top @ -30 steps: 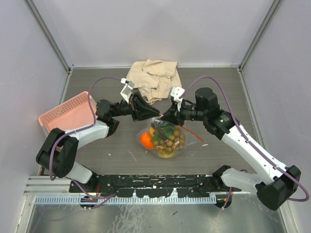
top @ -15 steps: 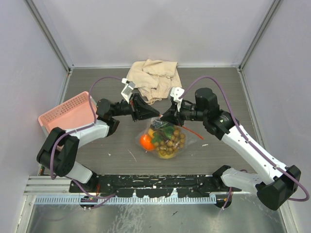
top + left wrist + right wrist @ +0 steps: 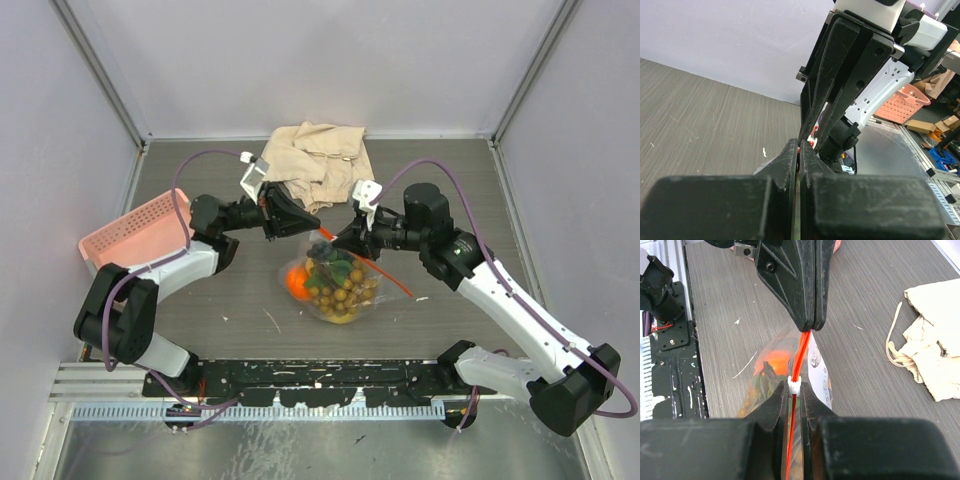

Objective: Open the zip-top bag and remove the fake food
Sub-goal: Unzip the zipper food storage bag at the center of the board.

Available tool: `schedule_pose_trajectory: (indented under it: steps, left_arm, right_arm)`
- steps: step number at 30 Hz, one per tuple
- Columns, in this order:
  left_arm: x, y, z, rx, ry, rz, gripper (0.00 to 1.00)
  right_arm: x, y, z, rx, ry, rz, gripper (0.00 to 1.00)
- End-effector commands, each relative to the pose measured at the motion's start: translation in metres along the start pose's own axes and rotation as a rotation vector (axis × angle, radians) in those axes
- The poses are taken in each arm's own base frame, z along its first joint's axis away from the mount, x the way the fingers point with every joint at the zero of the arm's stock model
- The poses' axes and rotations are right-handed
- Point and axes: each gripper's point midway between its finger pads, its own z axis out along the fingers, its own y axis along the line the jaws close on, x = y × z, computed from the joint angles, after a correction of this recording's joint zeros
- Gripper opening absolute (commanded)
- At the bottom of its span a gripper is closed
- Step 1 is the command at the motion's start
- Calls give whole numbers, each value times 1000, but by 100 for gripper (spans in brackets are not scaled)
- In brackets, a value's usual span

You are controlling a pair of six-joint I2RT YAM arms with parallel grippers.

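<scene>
zip-top bag [image 3: 365, 298]: limp slippery film, sagging with fake food [image 3: 342, 288]; left gripper [image 3: 799, 150] and right gripper [image 3: 795, 390] each pinch its zip strip [image 3: 801, 352]

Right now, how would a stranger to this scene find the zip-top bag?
Look at the middle of the grey table, nearer the arms than the beige cloth. There the left gripper and the right gripper pinch the zip-top bag. Only it is clear plastic, with an orange-red zip strip and small fruits inside.
</scene>
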Motion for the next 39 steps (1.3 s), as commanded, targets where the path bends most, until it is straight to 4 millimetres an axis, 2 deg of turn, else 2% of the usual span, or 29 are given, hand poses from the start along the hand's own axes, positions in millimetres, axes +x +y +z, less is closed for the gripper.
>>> schedule_pose_trajectory:
  steps: [1,11,18,19,20,21,22,24,25,30,39]
  left_arm:
    - [-38,-7,-1,2,-62,137,0]
    - [-45,1,-8,-28,-66,139,0]
    - [-48,-4,-8,-13,-68,147,0]
    - [-49,-6,-8,-5,-71,148,4]
    - [-49,-9,-9,1,-72,144,20]
    - [-48,-12,-10,7,-75,146,44]
    - [-47,-15,-11,12,-78,152,57]
    - [-43,-21,-14,21,-83,174,73]
    - [-41,-24,-16,28,-79,187,76]
    - [-31,-31,-16,59,-27,205,75]
    - [7,-16,-3,34,114,173,66]
  right_arm:
    - [-16,3,-8,5,-51,-29,1]
    - [-16,4,-9,7,-49,-24,1]
    - [-15,3,-8,9,-46,-22,1]
    - [-16,3,-8,9,-47,-23,1]
    - [-16,3,-8,8,-47,-23,1]
    - [-15,3,-8,8,-46,-22,1]
    - [-15,3,-8,7,-46,-22,1]
    - [-15,3,-8,5,-46,-22,1]
    - [-15,3,-8,4,-46,-22,1]
    - [-15,4,-7,-2,-46,-21,1]
    - [-16,5,-6,-11,-47,-20,1]
